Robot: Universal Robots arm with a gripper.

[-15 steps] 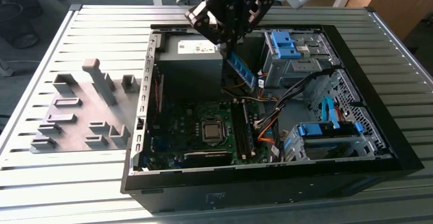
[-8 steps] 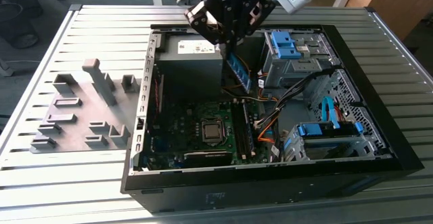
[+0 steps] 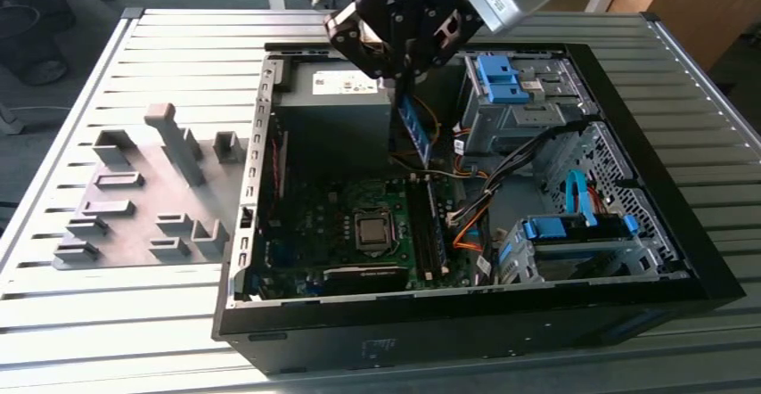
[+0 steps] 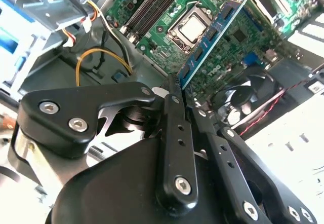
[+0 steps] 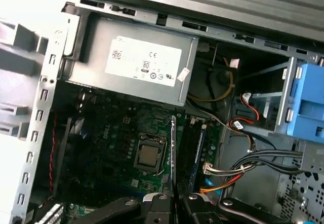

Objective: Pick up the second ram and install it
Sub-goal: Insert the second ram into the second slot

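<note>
The gripper [image 4: 177,88] is clenched on the second ram [image 4: 211,36]: in the second wrist view its black fingers [image 4: 174,133] meet on one short end of the stick, and the blue board with dark chips runs straight out from the fingertips, its long axis pointing away from the gripper toward the motherboard [image 4: 253,44] below. In the first wrist view the ram [image 5: 172,153] shows edge-on as a thin straight line rising from the fingertips, lying just beside the processor socket [image 5: 148,155] and roughly parallel to the memory slots [image 5: 195,148] on its other side. The exterior view shows the stick [image 3: 413,128] hanging almost upright under the gripper [image 3: 396,86] – its lower, free end leans slightly toward the exterior view's right – held in the air inside the open computer case [image 3: 476,314], above the board and not seated in any slot. Beneath it lie the green board, the socket and a round fan [image 4: 238,100]. Farther off, the grey power supply [image 3: 333,86] sits against the case's far wall, with a blue drive carrier [image 3: 500,77] to the exterior view's right of it and an orange cable [image 3: 470,233] near the slots. Outside the case, on the slatted metal table [image 3: 119,323], a grey tray [image 3: 131,225] with upright blocks stands at the exterior view's left – well apart from the ram.
</note>
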